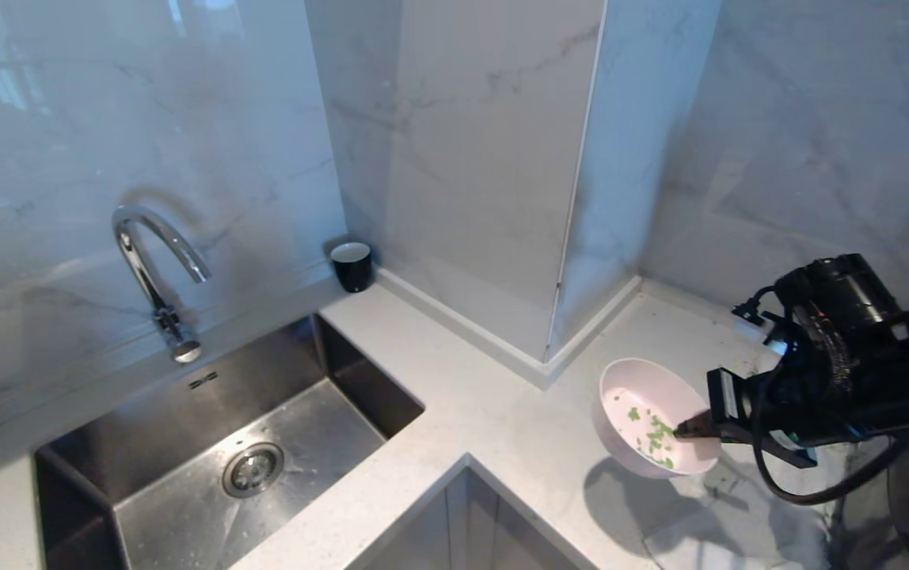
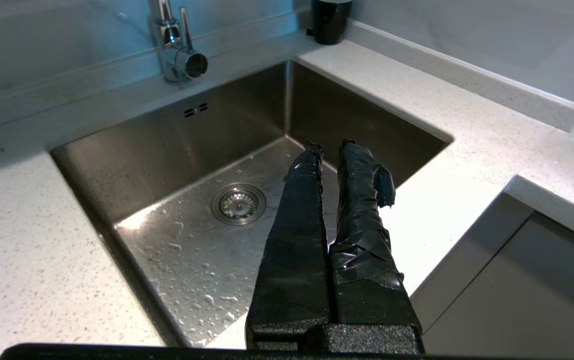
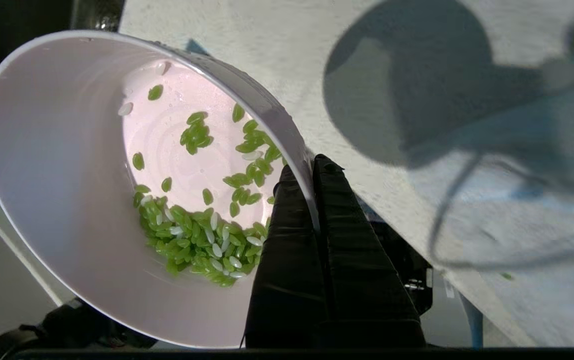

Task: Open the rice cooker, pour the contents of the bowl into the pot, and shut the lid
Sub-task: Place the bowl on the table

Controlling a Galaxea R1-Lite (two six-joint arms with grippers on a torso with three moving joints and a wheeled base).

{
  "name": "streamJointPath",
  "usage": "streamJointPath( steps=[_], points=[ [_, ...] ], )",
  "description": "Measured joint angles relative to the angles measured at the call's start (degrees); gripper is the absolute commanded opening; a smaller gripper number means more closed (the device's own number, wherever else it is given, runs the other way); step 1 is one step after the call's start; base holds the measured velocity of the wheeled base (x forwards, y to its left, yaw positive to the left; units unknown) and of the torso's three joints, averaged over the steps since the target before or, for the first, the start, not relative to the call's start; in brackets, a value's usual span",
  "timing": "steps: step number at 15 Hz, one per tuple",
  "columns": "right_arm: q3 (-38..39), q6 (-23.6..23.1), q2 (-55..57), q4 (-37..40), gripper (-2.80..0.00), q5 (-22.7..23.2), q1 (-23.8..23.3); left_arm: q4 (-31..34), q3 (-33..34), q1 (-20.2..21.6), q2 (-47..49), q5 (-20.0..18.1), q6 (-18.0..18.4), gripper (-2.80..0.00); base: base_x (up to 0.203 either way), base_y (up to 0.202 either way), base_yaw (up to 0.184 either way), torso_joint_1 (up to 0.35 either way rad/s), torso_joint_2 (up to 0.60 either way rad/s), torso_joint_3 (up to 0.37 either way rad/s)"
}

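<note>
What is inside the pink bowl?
The bowl holds small green grains with a few white ones, heaped at its low side. The right hand pinches the rim, one finger inside, so anything beneath that finger is hidden.

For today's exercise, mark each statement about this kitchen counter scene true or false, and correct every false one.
1. The right gripper pinches the bowl by its rim. True.
2. The bowl sits flat on the counter. False: it is lifted and tilted.
3. The contents are green and white grains. True.
4. The left gripper holds the black cup. False: it hangs empty over the sink.
</note>
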Motion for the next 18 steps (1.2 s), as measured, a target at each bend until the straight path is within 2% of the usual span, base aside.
streamJointPath(
  steps=[4, 8, 16, 18],
  points=[
    [-6.53, 3.26, 8.07, -0.86, -2.8, -1.46, 7.14, 0.0, 0.0, -0.02, 0.0, 0.0, -0.04, -2.8, 0.0, 0.0, 0.0, 0.0, 0.0, 0.0],
    [-10.97, 5.37, 16.83, -1.03, -2.8, -7.93, 13.46, 0.0, 0.0, -0.02, 0.0, 0.0, -0.02, -2.8, 0.0, 0.0, 0.0, 0.0, 0.0, 0.0],
    [-24.5, 5.71, 31.81, -1.48, -2.8, -11.46, 14.62, 0.0, 0.0, -0.02, 0.0, 0.02, -0.03, -2.8, 0.0, 0.0, 0.0, 0.0, 0.0, 0.0],
    [-27.72, 5.91, 34.43, -1.35, -2.8, -14.03, 14.68, 0.0, 0.0, -0.02, 0.0, 0.0, -0.02, -2.8, 0.0, 0.0, 0.0, 0.0, 0.0, 0.0]
  ],
)
